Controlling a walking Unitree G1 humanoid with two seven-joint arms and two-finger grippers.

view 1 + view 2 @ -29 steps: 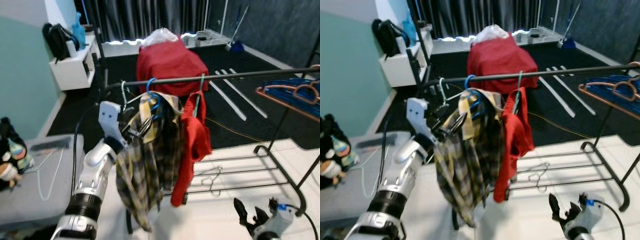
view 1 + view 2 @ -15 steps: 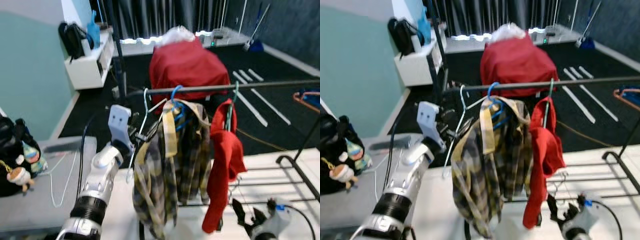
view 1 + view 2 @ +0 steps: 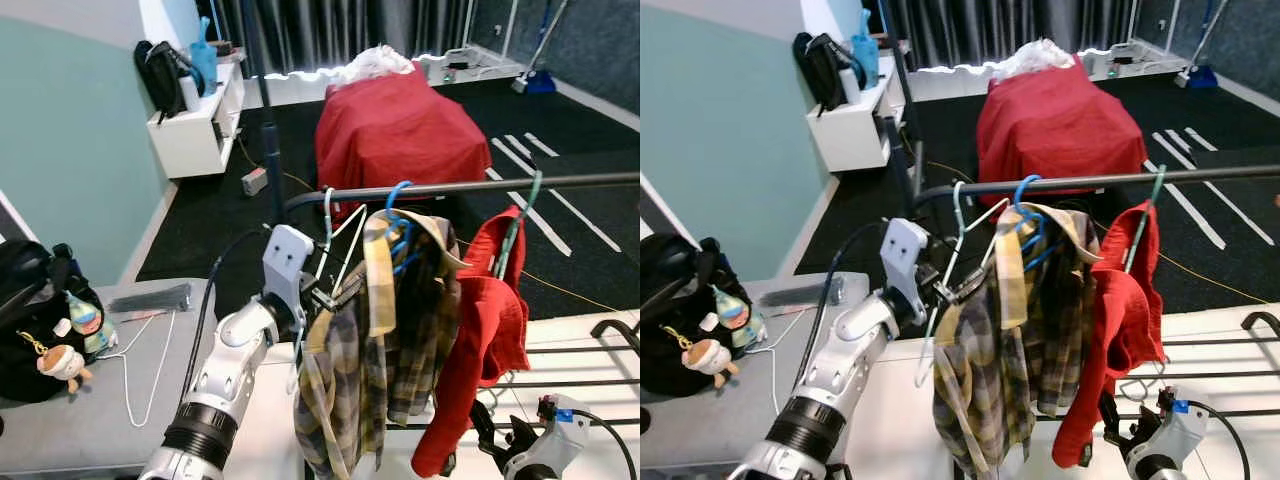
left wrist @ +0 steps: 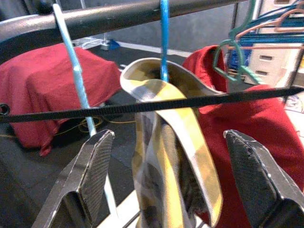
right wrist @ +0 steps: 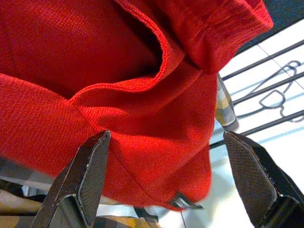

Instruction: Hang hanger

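Observation:
A pale blue wire hanger (image 3: 327, 212) hangs empty by its hook on the black rail (image 3: 470, 186), at the rail's left end. My left gripper (image 3: 335, 293) is raised just below the rail, open, beside that hanger's wire. In the left wrist view the hanger (image 4: 76, 80) runs down past one finger (image 4: 95, 171) with the jaws spread wide. To its right a blue hanger (image 3: 400, 212) carries a plaid shirt (image 3: 370, 370), and a green hanger (image 3: 527, 195) carries a red garment (image 3: 490, 330). My right gripper (image 3: 497, 432) sits low, open, facing the red garment's hem (image 5: 142, 118).
Behind the rack stand a red-covered piece of furniture (image 3: 400, 125) and a white shelf unit (image 3: 205, 130). The rack's upright pole (image 3: 268, 130) stands at its left end, its lower bars (image 3: 590, 350) at the right. A grey surface (image 3: 60, 420) at the left holds a black bag and toys.
The whole picture has shifted, so the camera has moved; the rack now appears further right and lower. My left gripper stays by the pale hanger. The right arm stays low.

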